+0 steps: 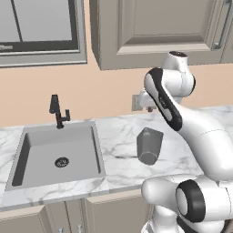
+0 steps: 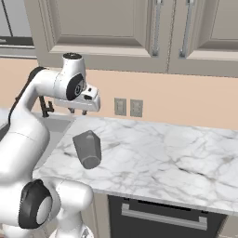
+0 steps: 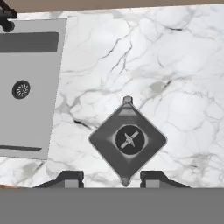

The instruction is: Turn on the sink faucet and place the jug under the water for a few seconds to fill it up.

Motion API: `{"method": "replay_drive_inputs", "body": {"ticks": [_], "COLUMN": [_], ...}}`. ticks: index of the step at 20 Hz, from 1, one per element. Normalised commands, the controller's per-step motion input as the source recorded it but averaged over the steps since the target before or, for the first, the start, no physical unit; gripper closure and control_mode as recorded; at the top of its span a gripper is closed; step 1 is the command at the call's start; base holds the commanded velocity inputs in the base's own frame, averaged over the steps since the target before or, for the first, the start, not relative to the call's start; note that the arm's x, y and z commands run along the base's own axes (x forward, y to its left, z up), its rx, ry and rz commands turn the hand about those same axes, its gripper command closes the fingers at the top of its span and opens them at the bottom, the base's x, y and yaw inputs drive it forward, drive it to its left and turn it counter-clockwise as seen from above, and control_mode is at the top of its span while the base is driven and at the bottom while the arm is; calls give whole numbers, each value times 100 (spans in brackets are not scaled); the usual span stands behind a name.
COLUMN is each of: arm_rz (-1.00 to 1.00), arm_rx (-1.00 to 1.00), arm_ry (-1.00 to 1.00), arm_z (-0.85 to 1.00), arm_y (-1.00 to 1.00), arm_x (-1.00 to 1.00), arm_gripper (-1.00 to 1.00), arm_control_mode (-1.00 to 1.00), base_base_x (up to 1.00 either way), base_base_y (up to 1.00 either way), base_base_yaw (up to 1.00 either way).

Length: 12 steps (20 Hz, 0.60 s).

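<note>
The jug (image 1: pixel 149 145) (image 2: pixel 87 148), a dark grey faceted vessel, stands upright on the white marble counter just right of the sink (image 1: pixel 54 145). My gripper (image 1: pixel 149 109) (image 2: pixel 78 112) hangs well above it, pointing down, open and holding nothing. In the hand view I look straight down into the jug (image 3: pixel 127 140), which lies between and ahead of my fingertips (image 3: pixel 70 178), with the gripper (image 3: pixel 110 179) centred near it. The black sink faucet (image 1: pixel 58 111) (image 3: pixel 6 19) stands behind the basin (image 3: pixel 30 65). No water shows.
Marble counter (image 2: pixel 176 153) stretches wide to the jug's right. Two wall outlets (image 2: pixel 128 108) sit on the backsplash behind my hand. Upper cabinets (image 1: pixel 154 27) hang above. A dark appliance front (image 2: pixel 162 216) lies below the counter edge.
</note>
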Motion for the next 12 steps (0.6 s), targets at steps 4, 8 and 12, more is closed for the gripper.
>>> {"method": "replay_drive_inputs", "body": {"ticks": [4, 8, 12], "arm_rz": [0, -1, 0], "arm_rx": [-1, -18, -26], "arm_ry": [-13, -51, -50], "arm_z": [-1, -1, 0], "arm_y": [5, 75, 100], "arm_x": [-41, -75, -14], "arm_gripper": [-100, -100, -100], "arm_control_mode": [-100, -100, -100], "base_base_x": [0, 0, 0], "base_base_y": [0, 0, 0], "base_base_yaw": [0, 0, 0]}}
